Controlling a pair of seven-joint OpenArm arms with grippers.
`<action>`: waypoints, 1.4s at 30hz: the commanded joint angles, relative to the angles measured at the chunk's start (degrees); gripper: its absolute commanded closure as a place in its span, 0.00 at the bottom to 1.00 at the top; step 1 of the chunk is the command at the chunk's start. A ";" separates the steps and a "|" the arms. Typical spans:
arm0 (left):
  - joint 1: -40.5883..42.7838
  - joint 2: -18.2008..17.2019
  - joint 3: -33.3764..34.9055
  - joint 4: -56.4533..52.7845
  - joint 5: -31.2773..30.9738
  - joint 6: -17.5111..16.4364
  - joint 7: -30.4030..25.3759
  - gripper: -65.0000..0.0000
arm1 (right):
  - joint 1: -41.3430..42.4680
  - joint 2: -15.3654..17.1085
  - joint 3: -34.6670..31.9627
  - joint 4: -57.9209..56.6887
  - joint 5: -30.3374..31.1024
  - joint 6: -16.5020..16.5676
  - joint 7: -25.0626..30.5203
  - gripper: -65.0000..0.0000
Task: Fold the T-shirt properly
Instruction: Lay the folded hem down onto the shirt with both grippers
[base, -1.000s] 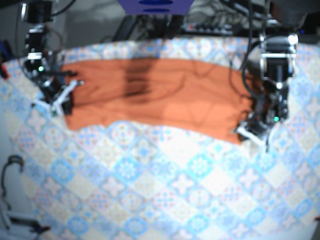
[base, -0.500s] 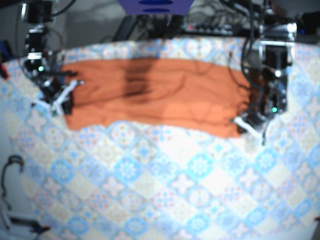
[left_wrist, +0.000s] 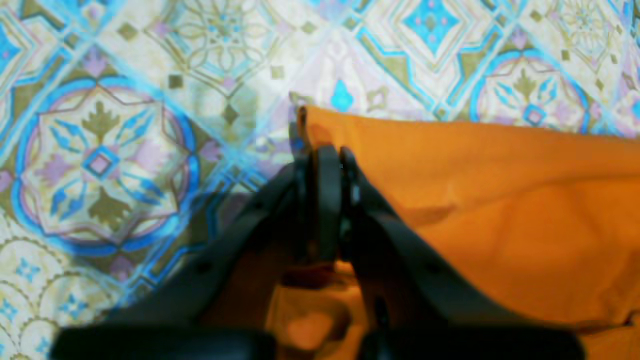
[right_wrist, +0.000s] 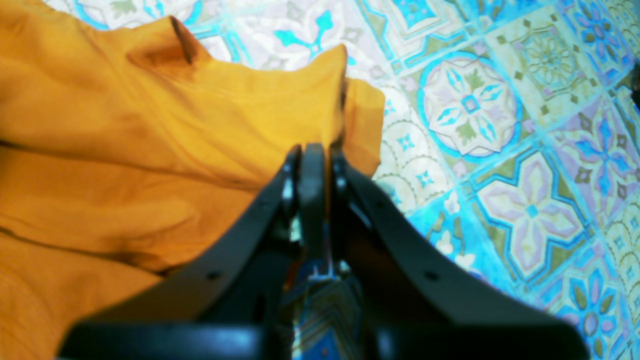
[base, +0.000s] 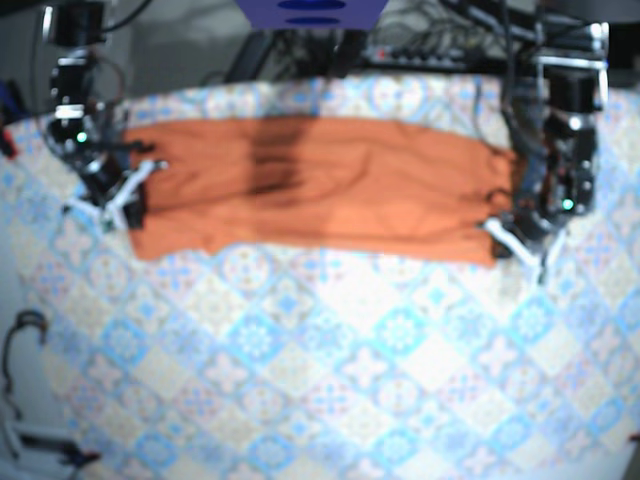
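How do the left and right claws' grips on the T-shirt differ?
The left claw pinches a flat, smooth corner of the T-shirt; the right claw pinches a bunched, creased end. In their wrist views, cloth lies right of the left claw, left of the right claw. Both are shut on fabric.

Apparently no legible text anywhere.

Robotics lab: tangled cables (base: 430, 52) at back, patterned tablecloth (base: 350, 370) as worksurface.
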 joint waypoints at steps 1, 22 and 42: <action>-0.45 -0.72 -0.26 1.57 -0.55 -0.38 -1.00 1.00 | -0.16 0.76 0.27 1.15 0.55 -0.27 1.46 1.00; 5.44 -3.10 -0.34 10.36 -0.64 -0.47 -0.38 1.00 | -4.12 0.67 0.79 5.55 0.72 -0.36 1.55 1.00; 8.51 -8.20 -3.51 10.36 -5.39 -0.47 -0.73 1.00 | -5.35 0.76 4.75 5.37 0.72 -0.27 1.55 1.00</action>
